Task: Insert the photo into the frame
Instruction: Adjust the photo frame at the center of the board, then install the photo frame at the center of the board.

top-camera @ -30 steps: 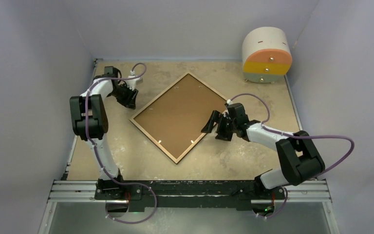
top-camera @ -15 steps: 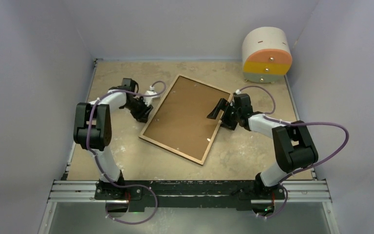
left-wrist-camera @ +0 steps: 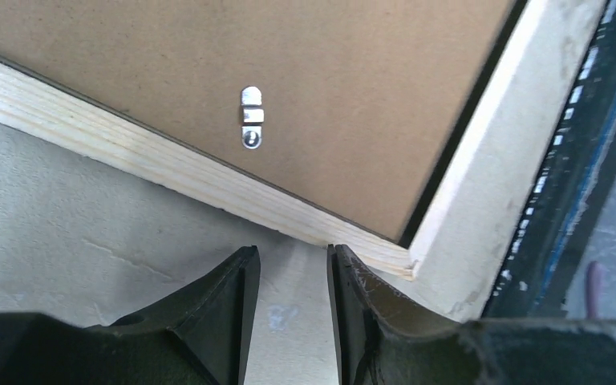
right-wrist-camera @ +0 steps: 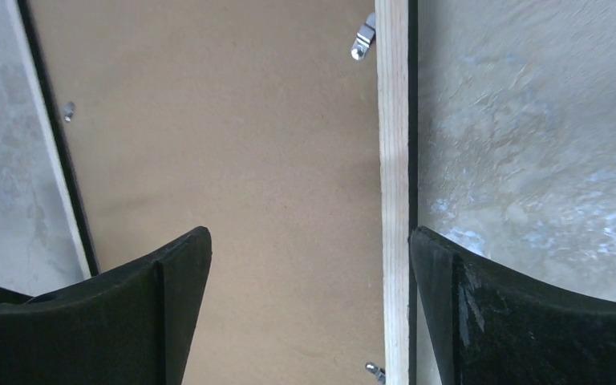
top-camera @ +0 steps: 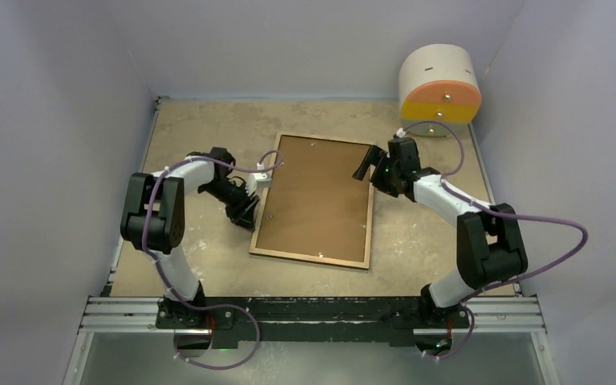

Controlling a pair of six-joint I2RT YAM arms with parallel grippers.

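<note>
Two end effectors flank the large thin rectangular picture frame (right-wrist-camera: 393,200), which lies flat near the middle of the worn beige table (top-camera: 192,120) with its light wood back up, presumably so the opening behind it can be reached. That opening is filled by the flat brown fibreboard backing board (top-camera: 317,200), with small silver metal turn clips (left-wrist-camera: 251,119) on it near the edges. The board looks seated, so I judge it must come out before a print can go in. The glossy mountain photo shows in none of the views, and whether it already lies under the board cannot be told. The right end effector (right-wrist-camera: 309,237) hangs over the frame's far right corner, jaws spread wide and holding nothing. One finger is above the board and the other above bare table, with the wooden rail running between them, a stance that would suit closing on that rail to lift or steady it. The left end effector (left-wrist-camera: 290,269) sits low beside the frame's left rail, close to the near left corner. Its fingers are parted by only a narrow gap, with nothing but table between them. Narrowed like that, it probably serves as a stop against sliding or as a tip for working the clips. A small round-topped white cabinet with orange, yellow and green drawers (top-camera: 439,84) stands well apart at the far right corner.
</note>
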